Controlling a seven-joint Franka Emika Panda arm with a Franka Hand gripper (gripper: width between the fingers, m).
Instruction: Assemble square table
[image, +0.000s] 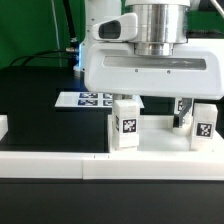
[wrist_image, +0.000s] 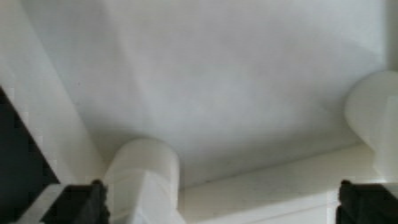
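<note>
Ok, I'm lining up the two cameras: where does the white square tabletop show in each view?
Exterior view: the tabletop lies low, towards the exterior view's right, under the tool and beside a tagged leg.
Wrist view: the tabletop fills most of the picture as a pale surface.
Shared landmark: the tool, open above the tabletop in both; the wrist view shows only its dark fingertips.

Green backdrop (image: 30, 25) — black table (image: 40, 95) — even light
</note>
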